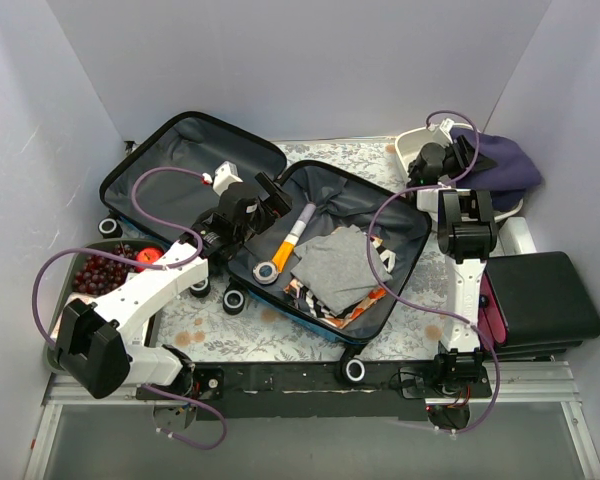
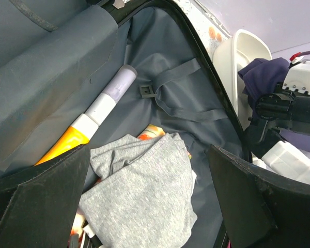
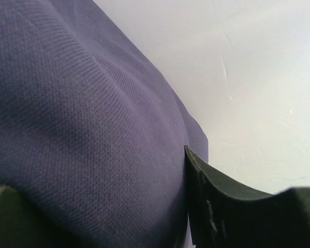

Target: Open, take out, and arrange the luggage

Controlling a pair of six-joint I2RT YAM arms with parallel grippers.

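While the left claw (image 2: 149, 155) is held apart over the opened luggage (image 1: 345, 205), a purple garment (image 1: 505, 165) at two o'clock is clamped by the right claw (image 3: 98, 191).

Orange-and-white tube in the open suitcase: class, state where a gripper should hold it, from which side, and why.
Probably the white middle band of the orange-and-white cylindrical tube, from above, fingers straddling its long axis. It lies flat on the grey lining of the open blue suitcase, while folded grey cloth crowds its orange end.
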